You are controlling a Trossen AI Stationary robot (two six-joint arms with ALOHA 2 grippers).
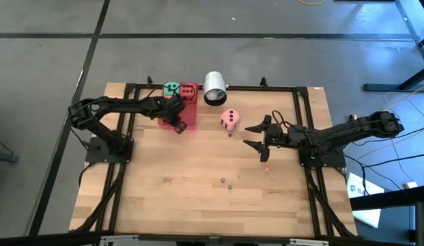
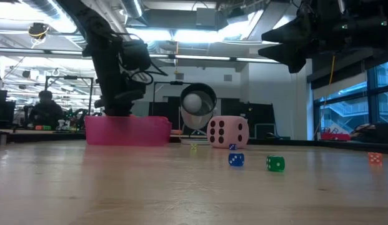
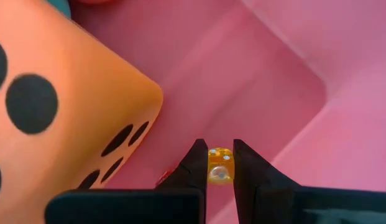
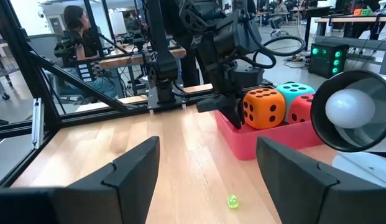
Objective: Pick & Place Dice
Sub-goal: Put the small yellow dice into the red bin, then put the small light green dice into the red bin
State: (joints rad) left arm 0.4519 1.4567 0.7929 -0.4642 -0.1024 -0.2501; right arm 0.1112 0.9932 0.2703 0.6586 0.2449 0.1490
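Observation:
A pink tray [image 1: 190,116] stands at the table's far middle and holds a green die [image 1: 171,88], a red die [image 1: 188,91] and an orange die [image 4: 263,107]. The pink die [image 1: 230,118] rests on the table right of the tray. My left gripper [image 1: 177,126] reaches slanting down into the tray's near end beside the orange die [image 3: 56,106]. It is shut on a tiny yellow die [image 3: 220,165]. My right gripper [image 1: 247,135] hangs open above the table right of the pink die, pointing level toward the tray, with nothing between its fingers. My left gripper pinches the tiny yellow die by two opposite faces [image 3: 220,163], just behind the free ends of its two fingers [image 3: 196,162]. The fingers come slanting down from the table's left side over the pink tray's floor [image 3: 273,74]. Whether the die touches the floor does not show.
A white cylinder [image 1: 215,87] lies on its side behind the pink die. Tiny dice lie scattered on the wood: a blue one [image 2: 236,160], a green one [image 2: 275,164], an orange one [image 2: 374,157]. A black frame [image 1: 300,102] borders the table. A person [image 4: 78,31] sits beyond it.

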